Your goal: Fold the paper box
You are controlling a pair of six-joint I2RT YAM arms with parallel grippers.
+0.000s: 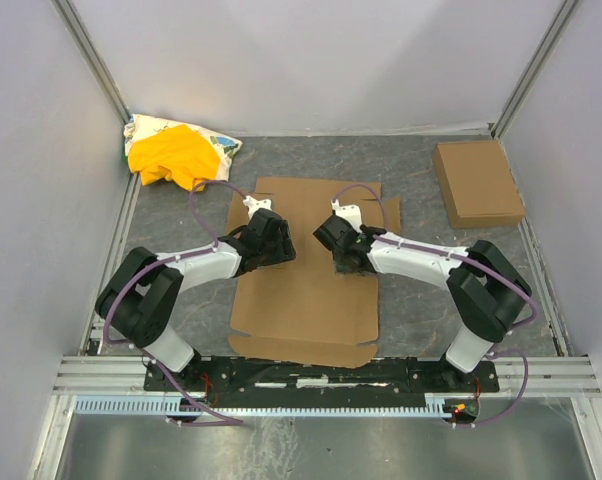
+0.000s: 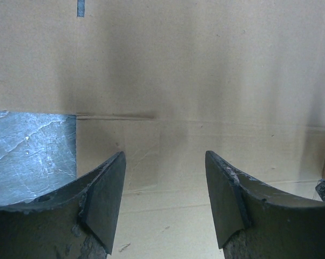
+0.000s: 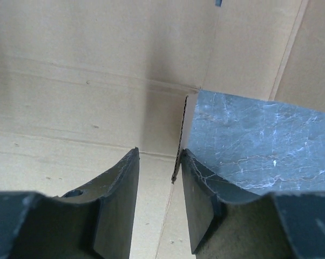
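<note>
Left gripper [image 2: 164, 156]: we see its two fingers standing wide apart just above the flat paper box [image 2: 205, 81]. Nothing lies between them but the bare cardboard face.
Right gripper [image 3: 160, 152]: its fingers are parted only a little. The cardboard's cut, corrugated edge runs down into that narrow gap, closer to the finger that stands over the table [image 3: 259, 140]. We cannot tell whether either finger touches the edge, and we see no clamp on it.
Left arm [image 1: 206, 265]: from its base at the near left it bends outward at the elbow. The white forearm then reaches right and away, and the wrist tips down over the left half of the cardboard.
Right arm [image 1: 421, 262]: it mirrors the left arm, elbow out toward the right wall and forearm running left. Its wrist tips down at a notch on the right side of the cardboard. We see the two wrists near each other but apart.
Paper box [image 1: 306, 290]: it lies unfolded and flat in the middle of the table, between the arms. Its near flap is close to their bases and its far flaps reach past the grippers.
Small box [image 1: 478, 183]: ready-folded, at the far right of the table, well apart from the flat cardboard.
Cloth [image 1: 173, 155]: a yellow bundle on a patterned piece in the far left corner, not touching the cardboard.
</note>
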